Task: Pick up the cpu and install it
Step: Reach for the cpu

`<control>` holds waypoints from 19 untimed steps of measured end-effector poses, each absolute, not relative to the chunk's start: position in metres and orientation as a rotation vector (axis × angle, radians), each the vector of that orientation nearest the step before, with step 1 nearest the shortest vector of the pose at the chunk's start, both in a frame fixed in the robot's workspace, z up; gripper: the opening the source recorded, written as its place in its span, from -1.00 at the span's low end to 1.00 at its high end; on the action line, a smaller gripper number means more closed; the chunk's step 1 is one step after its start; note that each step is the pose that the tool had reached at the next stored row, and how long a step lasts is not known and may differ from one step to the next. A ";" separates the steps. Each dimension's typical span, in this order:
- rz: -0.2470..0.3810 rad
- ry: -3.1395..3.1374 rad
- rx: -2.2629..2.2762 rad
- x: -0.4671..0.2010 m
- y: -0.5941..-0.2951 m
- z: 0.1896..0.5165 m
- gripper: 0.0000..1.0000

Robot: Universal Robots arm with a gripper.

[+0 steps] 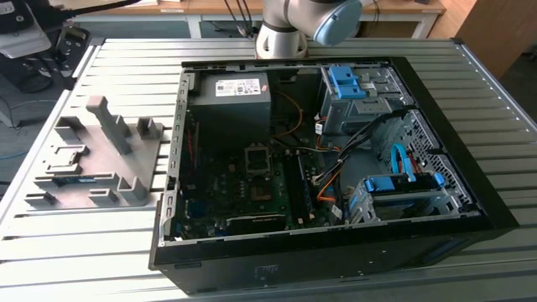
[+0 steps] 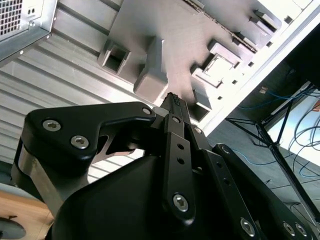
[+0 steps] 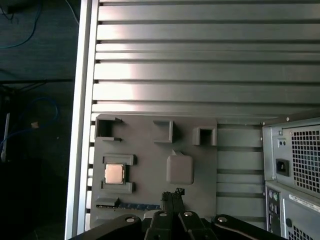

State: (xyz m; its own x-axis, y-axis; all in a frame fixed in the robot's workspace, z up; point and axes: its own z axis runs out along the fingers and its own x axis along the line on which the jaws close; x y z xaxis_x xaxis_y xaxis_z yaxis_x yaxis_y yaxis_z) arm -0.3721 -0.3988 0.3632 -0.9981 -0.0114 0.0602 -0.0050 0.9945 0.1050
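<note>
Hovering over grey tray (image 3: 200, 165) w/ gripper (image 3: 172, 194) tips pinched together, nothing held. Cpu (image 3: 114, 173) seated in tray pocket, apart from tips. Best approach imo: centre over chip, square to pocket, grip edges only.

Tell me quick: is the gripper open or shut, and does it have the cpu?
Gripper: shut, holding nothing. The cpu lies in its recess on the grey fixture.
</note>
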 end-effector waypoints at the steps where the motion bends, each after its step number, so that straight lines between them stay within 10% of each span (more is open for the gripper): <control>1: -0.162 -3.077 0.013 -0.374 -0.399 0.361 -0.80; 19: -0.160 -3.074 0.071 -0.414 -0.399 0.330 -0.80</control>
State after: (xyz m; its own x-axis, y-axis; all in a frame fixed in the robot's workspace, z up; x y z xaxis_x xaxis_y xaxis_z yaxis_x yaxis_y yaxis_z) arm -0.4138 -0.3988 0.3301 -0.9970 -0.0493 0.0601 -0.0428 0.9936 0.1048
